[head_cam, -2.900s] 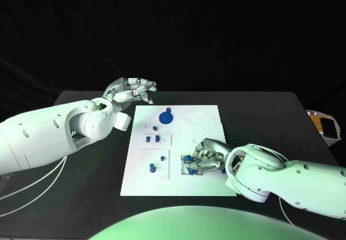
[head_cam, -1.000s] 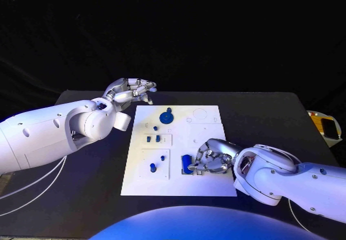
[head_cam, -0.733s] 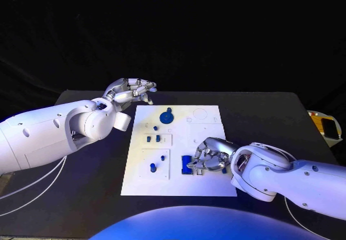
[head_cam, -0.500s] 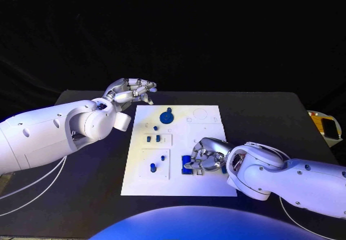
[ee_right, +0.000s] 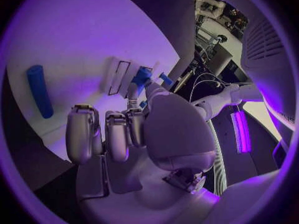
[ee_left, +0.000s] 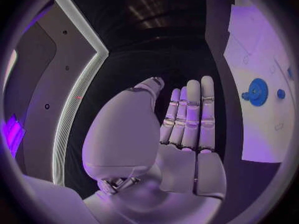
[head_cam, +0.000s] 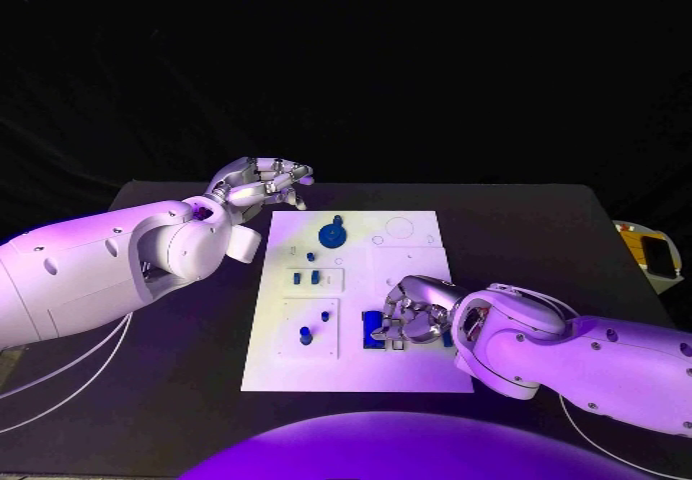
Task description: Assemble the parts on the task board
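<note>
While seating: my right robot hand touches a blue plastic part on the white task board.
Left robot hand: open, empty, parked clear.

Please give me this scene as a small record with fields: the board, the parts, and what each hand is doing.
board: white task board lying flat on the black table
parts: blue gear at the far end; small blue pieces at mid-board; blue block by the right hand
left hand: raised beyond the board's far left corner, holding nothing
right hand: on the board, fingers touching a blue part; grip unclear
</note>
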### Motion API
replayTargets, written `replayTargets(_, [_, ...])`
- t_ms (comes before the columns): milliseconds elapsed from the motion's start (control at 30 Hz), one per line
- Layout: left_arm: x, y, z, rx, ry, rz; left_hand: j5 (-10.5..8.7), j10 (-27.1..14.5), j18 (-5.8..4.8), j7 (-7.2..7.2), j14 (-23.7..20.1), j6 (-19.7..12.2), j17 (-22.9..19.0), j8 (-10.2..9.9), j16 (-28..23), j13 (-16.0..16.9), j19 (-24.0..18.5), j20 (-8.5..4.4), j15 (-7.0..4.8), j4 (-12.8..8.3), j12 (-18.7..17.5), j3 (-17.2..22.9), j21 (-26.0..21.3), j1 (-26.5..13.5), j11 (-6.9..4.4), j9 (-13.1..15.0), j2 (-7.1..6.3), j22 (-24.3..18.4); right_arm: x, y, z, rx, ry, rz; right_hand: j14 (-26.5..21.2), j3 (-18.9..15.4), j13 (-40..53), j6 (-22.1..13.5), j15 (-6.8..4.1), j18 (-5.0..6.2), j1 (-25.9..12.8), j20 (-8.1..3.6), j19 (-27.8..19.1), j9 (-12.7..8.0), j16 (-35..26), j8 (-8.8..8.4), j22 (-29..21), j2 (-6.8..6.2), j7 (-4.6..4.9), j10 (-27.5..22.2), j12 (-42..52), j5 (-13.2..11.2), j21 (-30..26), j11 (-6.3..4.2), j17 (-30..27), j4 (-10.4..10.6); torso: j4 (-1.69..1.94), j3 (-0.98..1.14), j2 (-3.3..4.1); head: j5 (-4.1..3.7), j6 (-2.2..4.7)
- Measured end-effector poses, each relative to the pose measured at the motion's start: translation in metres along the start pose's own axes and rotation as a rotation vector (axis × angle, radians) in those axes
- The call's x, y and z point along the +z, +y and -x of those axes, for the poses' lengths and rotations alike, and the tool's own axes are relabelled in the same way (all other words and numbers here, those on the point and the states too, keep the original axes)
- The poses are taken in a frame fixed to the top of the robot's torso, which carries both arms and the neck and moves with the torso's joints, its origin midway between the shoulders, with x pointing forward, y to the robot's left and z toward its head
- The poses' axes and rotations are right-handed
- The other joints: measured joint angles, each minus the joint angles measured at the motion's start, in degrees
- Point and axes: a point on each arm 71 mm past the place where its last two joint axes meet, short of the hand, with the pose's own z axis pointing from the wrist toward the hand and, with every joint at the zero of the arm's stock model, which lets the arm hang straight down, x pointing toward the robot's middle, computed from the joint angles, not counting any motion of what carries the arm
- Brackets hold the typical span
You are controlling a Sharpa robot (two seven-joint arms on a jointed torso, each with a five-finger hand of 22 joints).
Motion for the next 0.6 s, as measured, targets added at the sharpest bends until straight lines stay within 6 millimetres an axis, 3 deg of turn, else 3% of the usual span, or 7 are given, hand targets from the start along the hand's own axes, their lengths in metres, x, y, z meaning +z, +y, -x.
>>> replayTargets(67, [0.0000,0.0000,0.0000,0.000,0.000,0.000,0.00,0.00,0.00,0.00,0.00,0.00,0.00,0.00,0.00,0.00,0.00,0.00,0.00,0.00,0.00,0.00,0.00,0.00,0.00,0.00,0.00,0.00,0.0004,0.0011,0.0003,-0.007,-0.005,0.004,0.00,0.53,0.00,0.20,0.00,0.01,0.87,-0.10,-0.10,-0.12,0.00,-0.21,0.00,0.10,-0.20,0.00,0.12,-1.24,0.00,0.00,0.00,-0.52,-0.01,0.02,0.00,-0.06,0.00])
replayTargets(267, [0.0000,0.0001,0.0000,0.000,0.001,0.001,0.00,0.00,0.00,0.00,0.00,0.00,0.00,0.00,0.00,0.00,0.00,0.00,0.00,0.00,0.00,0.00,0.00,0.00,0.00,0.00,0.00,0.00,0.0018,0.0040,0.0025,-0.032,-0.035,0.014,0.21,1.85,0.00,0.33,-0.21,0.01,2.24,-0.14,-0.07,-0.23,0.00,-0.21,-0.01,0.96,-0.33,-0.01,0.43,-1.34,0.00,-0.41,0.00,-0.82,0.01,0.04,0.00,-0.20,0.00])
replayTargets(400, [0.0000,0.0001,0.0000,-0.001,0.002,0.001,0.00,0.00,0.00,0.00,0.00,0.00,0.00,0.00,0.00,0.00,0.00,0.00,0.00,0.00,0.00,0.00,0.00,0.00,0.00,0.00,0.00,0.00,0.0018,0.0023,0.0043,-0.041,-0.058,0.008,0.21,2.42,0.01,0.46,-0.21,0.01,1.37,-0.30,0.10,-0.26,0.00,-0.21,-0.01,1.79,-0.46,-0.01,0.43,-1.31,0.00,-0.41,0.00,0.44,0.03,0.04,0.02,-0.21,0.00])
replayTargets(600, [-0.0001,0.0002,0.0002,-0.001,0.002,0.002,0.00,0.00,0.00,0.00,0.00,0.00,0.00,0.00,0.00,-0.05,0.00,0.00,0.00,0.00,0.00,0.00,0.00,0.00,0.00,0.01,0.00,0.01,-0.0029,-0.0046,0.0072,-0.033,-0.081,-0.013,0.21,1.92,0.00,0.46,-0.21,0.01,-0.62,-0.30,0.10,-0.26,0.00,-0.21,-0.01,1.32,-0.46,-0.01,0.43,-1.30,-0.27,-0.41,-0.01,1.84,0.02,0.04,0.02,-0.12,0.00])
